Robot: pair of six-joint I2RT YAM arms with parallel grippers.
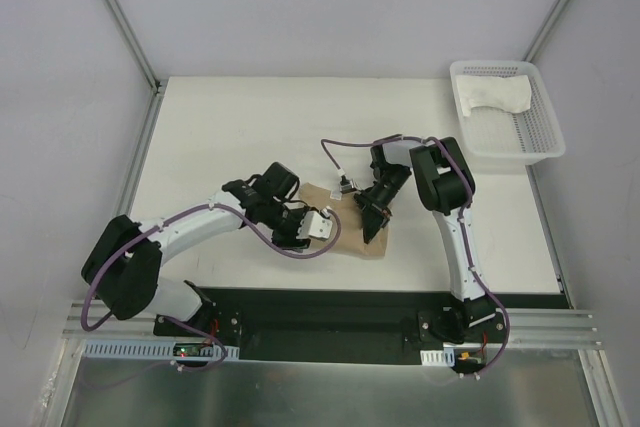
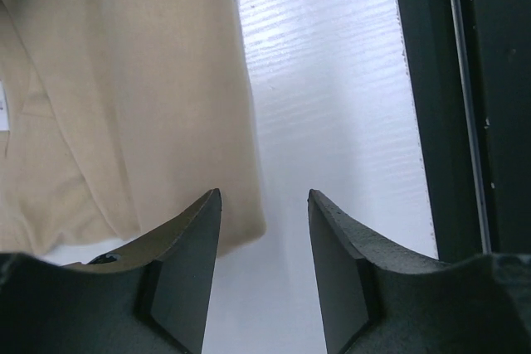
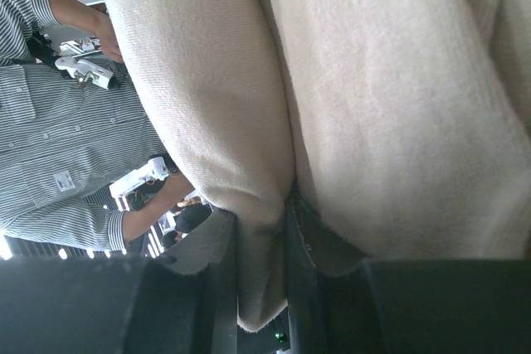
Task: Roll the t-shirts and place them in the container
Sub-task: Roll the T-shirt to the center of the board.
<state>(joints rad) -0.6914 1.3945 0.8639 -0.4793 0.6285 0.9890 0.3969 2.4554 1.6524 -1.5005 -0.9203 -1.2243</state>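
Two robot arms meet over a tan cloth t-shirt [image 1: 352,245] that lies folded into a small packet near the front middle of the white counter [image 1: 230,127], a little short of the black strip [image 1: 330,303] along its near edge.

The left fingers [image 1: 320,227] stand partly open and hold nothing. In the left wrist view they hover low over the bare counter with a clear gap between them. One finger overlaps the edge of the tan cloth in that view; whether it touches the cloth cannot be told.

The right fingers [image 1: 372,224] come in from the other side, pressed narrow on the shirt. The right wrist view shows a thick fold of the tan cloth pinched between the two dark fingers, with more cloth bulging above and to either side. A person in a striped shirt [image 3: 58,138] is visible past the cloth.

A white cloth t-shirt [image 1: 495,97] lies bunched in the white plastic mesh basket [image 1: 540,132] at the counter's far right corner, well apart from both arms.
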